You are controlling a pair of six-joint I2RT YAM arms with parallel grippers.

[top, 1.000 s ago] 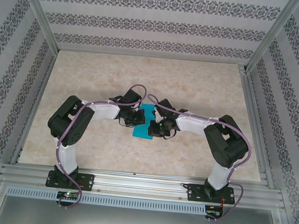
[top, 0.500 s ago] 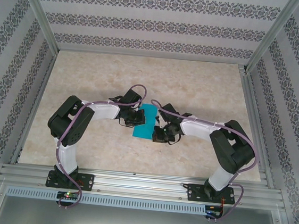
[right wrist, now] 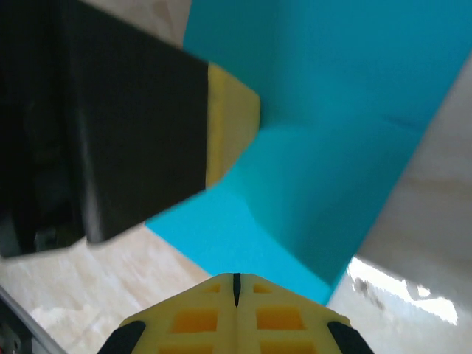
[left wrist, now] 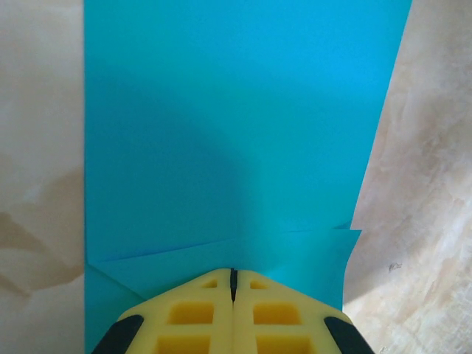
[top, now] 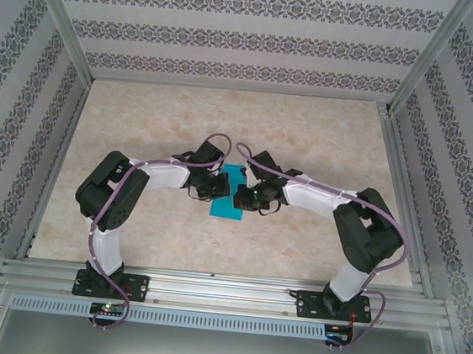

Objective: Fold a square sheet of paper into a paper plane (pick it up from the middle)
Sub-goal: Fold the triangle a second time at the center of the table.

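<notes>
The square sheet of paper (top: 225, 208) is teal and lies folded into a narrow oblong on the marble table, between my two grippers; it has no paper plane's dart shape. The left wrist view has the paper (left wrist: 236, 133) with layered flaps and creases just ahead of my left gripper (left wrist: 234, 271), which is shut with its yellow tips down on the sheet. My right gripper (right wrist: 236, 277) is shut too, its tips at the near edge of the paper (right wrist: 324, 110). From above, the left gripper (top: 216, 188) and right gripper (top: 243, 198) face each other across the sheet.
The beige marble table (top: 225, 125) stretches free behind and beside the arms. Aluminium frame rails (top: 224, 292) run along the near edge, and posts stand at the corners. The left gripper's black and yellow finger (right wrist: 228, 125) looms close in the right wrist view.
The right gripper drew back off the paper toward the near right, then came back onto the sheet's right side. The left gripper and the paper stayed put.
</notes>
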